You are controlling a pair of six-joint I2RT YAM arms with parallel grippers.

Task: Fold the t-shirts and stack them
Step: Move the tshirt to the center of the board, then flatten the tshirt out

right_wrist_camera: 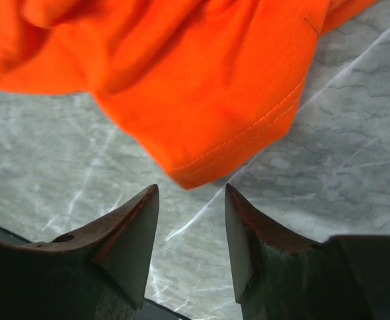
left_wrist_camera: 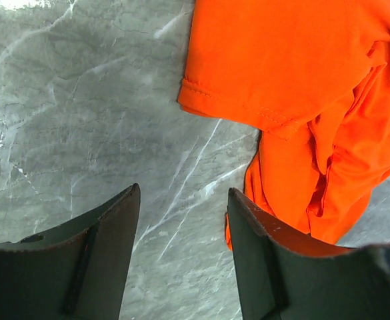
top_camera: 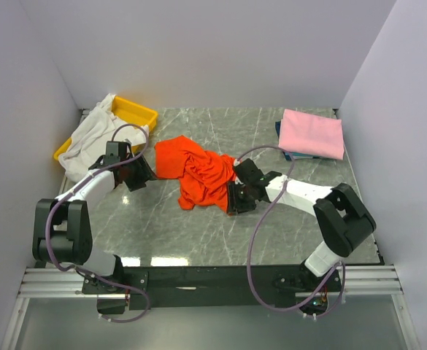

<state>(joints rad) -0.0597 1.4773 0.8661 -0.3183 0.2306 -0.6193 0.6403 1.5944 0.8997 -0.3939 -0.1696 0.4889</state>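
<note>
Left gripper (left_wrist_camera: 183,193) and right gripper (right_wrist_camera: 191,190), both open and empty, flank the crumpled orange-red t-shirt (top_camera: 198,171) at mid-table. Far right, the pink t-shirt (top_camera: 312,133) lies folded on the dark blue t-shirt (top_camera: 292,155). Far left, the white t-shirt (top_camera: 89,138) drapes unfolded over the yellow tray (top_camera: 140,111). Roughly half the task remains.

The orange-red shirt (top_camera: 198,175) is matt cloth, the table (top_camera: 162,226) glossy, veined, marble-look, the yellow tray (top_camera: 139,111) seemingly smooth plastic.

A lab test cell. Plain white walls (top_camera: 198,51) enclose the marbled desk (top_camera: 198,233); a metal mounting rail (top_camera: 52,281) runs along the desk's near edge.
</note>
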